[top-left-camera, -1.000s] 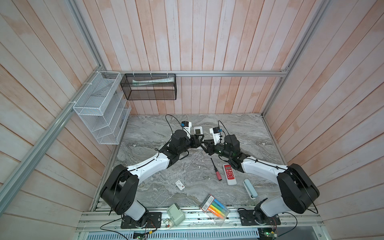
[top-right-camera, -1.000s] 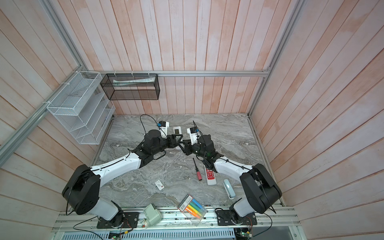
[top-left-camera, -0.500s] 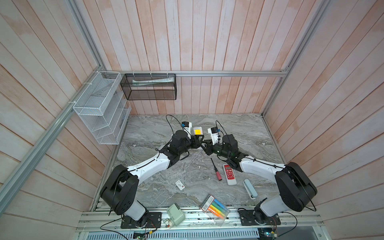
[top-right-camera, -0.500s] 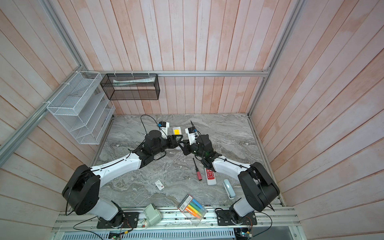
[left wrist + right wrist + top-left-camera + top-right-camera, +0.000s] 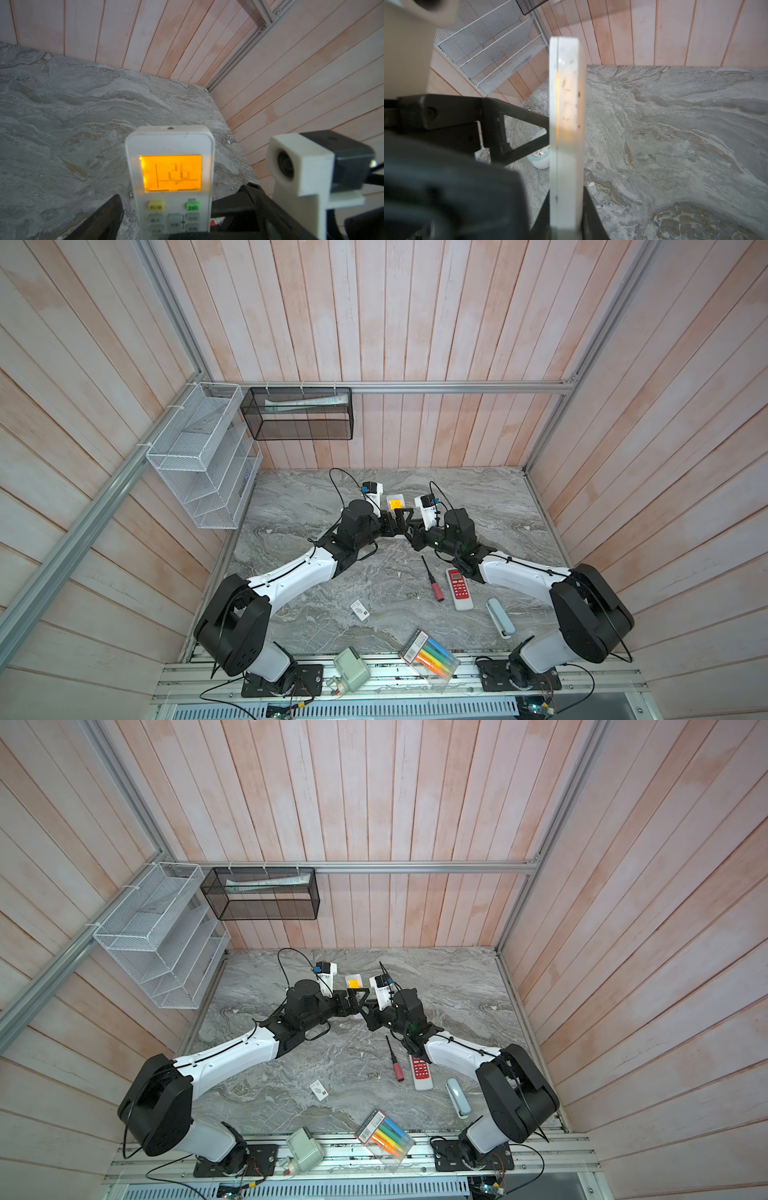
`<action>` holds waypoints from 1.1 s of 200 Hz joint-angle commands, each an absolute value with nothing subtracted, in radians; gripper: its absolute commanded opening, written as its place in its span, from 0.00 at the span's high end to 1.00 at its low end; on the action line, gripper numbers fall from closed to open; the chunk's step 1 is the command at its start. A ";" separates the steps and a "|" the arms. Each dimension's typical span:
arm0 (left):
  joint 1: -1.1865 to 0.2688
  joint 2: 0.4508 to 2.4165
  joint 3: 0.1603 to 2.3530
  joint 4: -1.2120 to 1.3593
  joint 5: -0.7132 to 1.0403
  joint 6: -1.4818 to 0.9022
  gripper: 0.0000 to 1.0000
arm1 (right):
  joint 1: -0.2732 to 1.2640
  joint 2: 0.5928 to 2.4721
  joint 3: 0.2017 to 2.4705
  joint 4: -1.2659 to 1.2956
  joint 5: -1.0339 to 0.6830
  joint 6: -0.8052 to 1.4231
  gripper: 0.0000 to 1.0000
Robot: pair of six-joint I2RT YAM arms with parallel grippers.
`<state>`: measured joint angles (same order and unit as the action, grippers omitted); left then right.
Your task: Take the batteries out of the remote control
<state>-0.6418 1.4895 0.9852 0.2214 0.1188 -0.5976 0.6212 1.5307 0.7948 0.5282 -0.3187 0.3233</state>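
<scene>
**Item:** remote control (image 5: pixel 170 176), white, held upright in the air beyond the screwdriver (image 5: pixel 431 583), on its back-wall side, clear of the surface (image 5: pixel 511 510).

**Change recorded:** A second earlier my left claw (image 5: pixel 398 517) was closed narrower about the casing's long sides. At this entry it was released, one finger (image 5: pixel 104 216) standing off the casing. My right claw (image 5: pixel 566 199) had closed across the casing's thickness at the lower end and was grasping it. The display (image 5: pixel 170 172), dark a second earlier, was lit.

**Meaning:** I judged the hand-over done. My left claw was free for the battery cover, and nothing was unloaded yet.

**Condition:** The display glowed orange with blurred digits, and yellow and green buttons sat beneath it. The side seam was scuffed and speckled.

**Batteries:** None seen. I judged them still inside the remote, since the display was lit. The rear cover was out of view.
</scene>
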 commanded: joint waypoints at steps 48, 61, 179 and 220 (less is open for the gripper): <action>-0.545 1.242 1.016 -0.100 0.048 -0.590 0.00 | 0.743 1.466 0.730 0.557 0.121 -0.161 0.93; -0.515 1.229 1.032 -0.191 0.057 -0.604 0.00 | 0.778 1.446 0.707 0.590 0.196 -0.242 0.93; -0.373 1.215 1.025 -0.234 0.507 -0.699 0.00 | 1.051 1.548 0.650 1.032 0.747 -1.019 0.93; -0.373 1.248 0.990 -0.140 0.648 -0.766 0.00 | 1.071 1.668 0.626 1.322 0.828 -1.246 0.93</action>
<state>-0.3759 1.2297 1.0126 -0.2222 0.5167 -0.7185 1.0607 1.6146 0.6403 1.0687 0.7269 -1.0542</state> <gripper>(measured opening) 0.998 0.184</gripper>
